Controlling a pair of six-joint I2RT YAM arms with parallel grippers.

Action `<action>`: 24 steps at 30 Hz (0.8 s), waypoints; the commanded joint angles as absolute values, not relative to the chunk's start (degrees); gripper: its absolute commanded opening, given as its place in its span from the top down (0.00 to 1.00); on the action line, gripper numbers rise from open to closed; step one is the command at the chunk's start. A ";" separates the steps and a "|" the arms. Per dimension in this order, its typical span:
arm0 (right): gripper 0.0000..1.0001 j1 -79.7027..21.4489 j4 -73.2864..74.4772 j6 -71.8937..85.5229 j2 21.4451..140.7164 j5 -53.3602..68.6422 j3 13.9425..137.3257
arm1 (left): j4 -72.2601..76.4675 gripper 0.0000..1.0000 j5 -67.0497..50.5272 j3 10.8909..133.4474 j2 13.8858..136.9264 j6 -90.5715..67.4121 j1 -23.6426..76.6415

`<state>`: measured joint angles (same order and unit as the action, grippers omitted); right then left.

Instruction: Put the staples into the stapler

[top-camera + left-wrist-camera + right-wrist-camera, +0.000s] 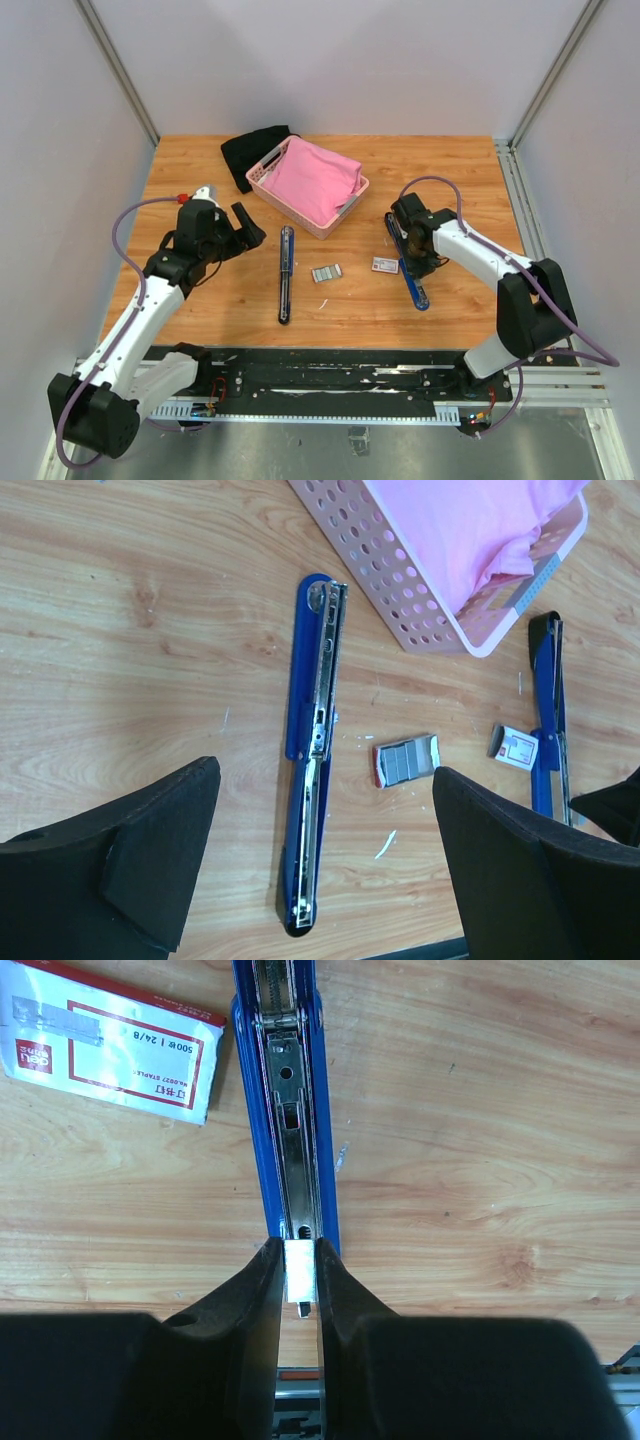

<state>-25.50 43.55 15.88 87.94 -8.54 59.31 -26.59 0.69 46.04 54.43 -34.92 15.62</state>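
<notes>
A blue stapler [290, 1110] lies opened out on the wooden table, its metal channel facing up. My right gripper [300, 1260] is shut on a small silvery block of staples [300, 1272], held at the near end of that channel. The white carton with red print [110, 1055] lies just left of this stapler. In the top view my right gripper [412, 250] sits over that stapler [415, 290]. A second blue stapler [315, 750] lies opened out below my open, empty left gripper [325, 780]. More staples sit in a small red-edged tray [406, 760] between the two staplers.
A pink perforated basket [262, 178] holding pink cloth stands at the back centre, with a black cloth [250, 150] behind it. The tray of staples [326, 272] and the carton [384, 265] lie mid-table. Grey walls enclose the table.
</notes>
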 commanded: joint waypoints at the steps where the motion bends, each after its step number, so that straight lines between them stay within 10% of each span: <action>1: 0.87 -26.10 44.55 14.21 87.12 -9.38 59.14 | -24.35 0.08 0.08 46.65 55.08 -34.32 15.88; 24: 0.87 -26.10 42.46 11.95 88.41 -7.45 56.44 | -24.96 0.08 0.43 46.32 54.24 -34.54 15.84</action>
<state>-25.50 42.54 12.58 87.88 -7.75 57.08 -25.80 0.32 46.04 55.11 -34.89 15.62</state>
